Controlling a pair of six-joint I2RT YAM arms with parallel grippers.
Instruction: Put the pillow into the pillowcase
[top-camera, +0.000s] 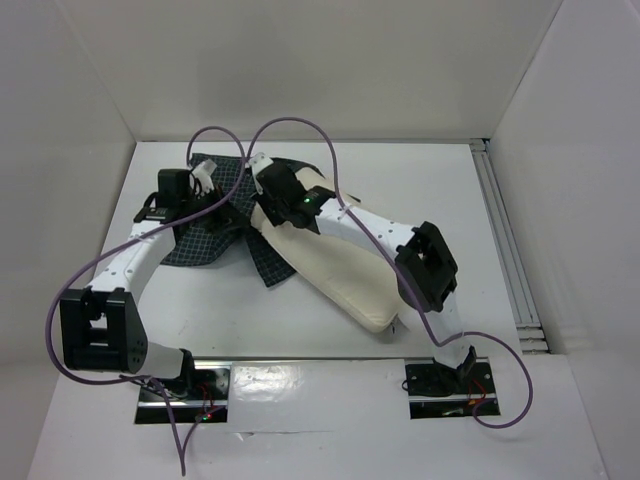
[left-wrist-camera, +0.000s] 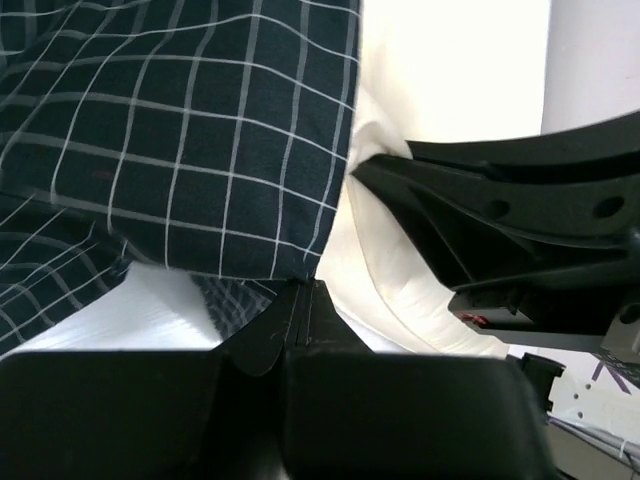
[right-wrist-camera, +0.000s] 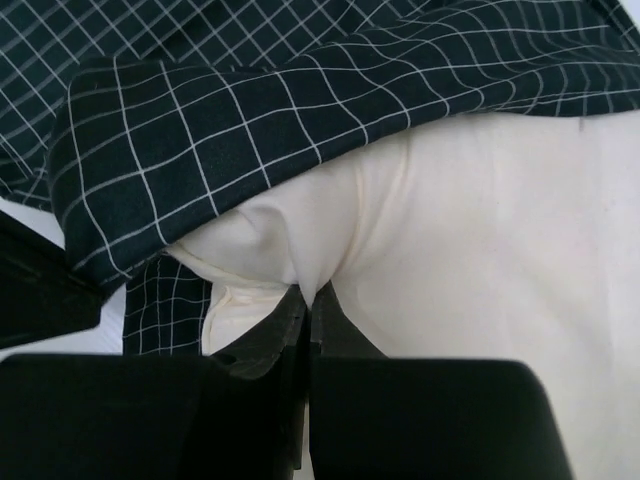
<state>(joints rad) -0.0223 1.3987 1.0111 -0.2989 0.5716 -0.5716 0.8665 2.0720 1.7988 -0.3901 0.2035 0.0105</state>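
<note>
I have both grippers pinched shut where pillow meets pillowcase.
My left gripper (left-wrist-camera: 303, 290) is clamped on the pillowcase (top-camera: 215, 235) edge, and my right gripper (right-wrist-camera: 310, 292) on a fold of the pillow (top-camera: 340, 270). The pillow lies slantwise across the middle of the worktop (top-camera: 420, 180), its far end under the pillowcase, which is bunched toward the far-left side.

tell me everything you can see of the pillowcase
The pillowcase is thin, floppy dark navy cloth with a fine light grid check. It lies crumpled and creased on the white table, left of centre, partly under both arms. One edge drapes over the far end of the cream pillow, covering only that end. The left gripper is shut on its hem; the right gripper pinches the pillow just below its edge.
</note>
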